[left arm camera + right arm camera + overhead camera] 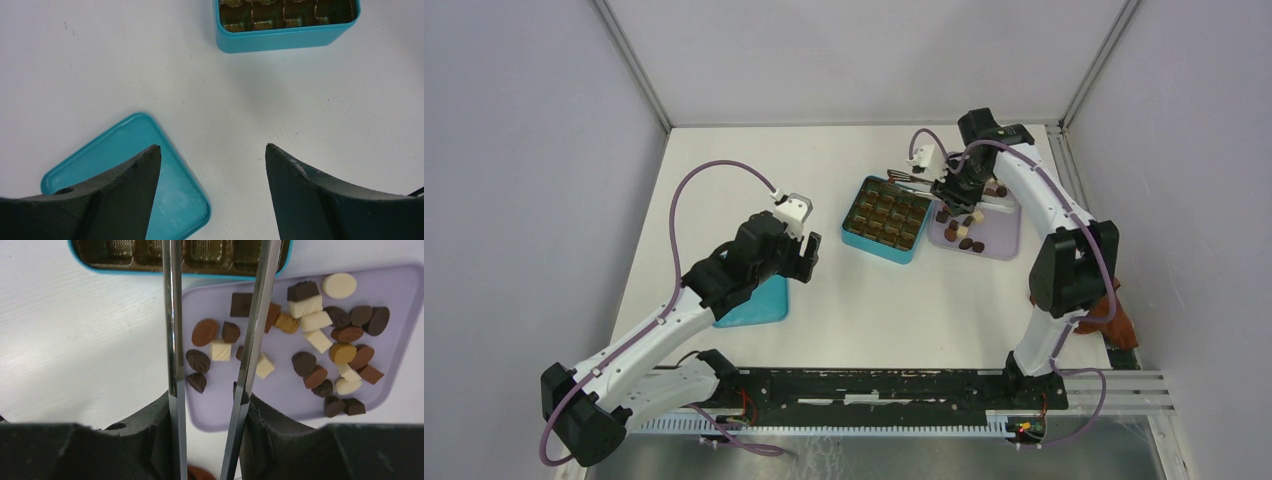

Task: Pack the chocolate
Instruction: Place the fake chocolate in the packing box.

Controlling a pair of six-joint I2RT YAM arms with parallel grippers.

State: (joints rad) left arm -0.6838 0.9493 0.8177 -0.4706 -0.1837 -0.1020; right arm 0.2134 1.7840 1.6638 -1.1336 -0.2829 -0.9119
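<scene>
White table (pixel 874 300), grey walls (pixel 524 150): chocolate (pixel 305 362) lies on the lilac tray (pixel 400 290) at 2 o'clock, right gripper (pixel 207 400) pinches metal tongs (pixel 172 315), tips cropped in the wrist view, left gripper (pixel 212 147) stands spread over the teal lid (pixel 125 145).

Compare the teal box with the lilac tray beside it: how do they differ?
Colour: the teal box is blue-green, the lilac tray pale purple.
Depth: the box has tall upright walls, the tray only a low rim.
Contents: the box holds a gold insert split into cells, the tray loose chocolate pieces.
Both are rounded rectangles lying flat on the white table.
</scene>
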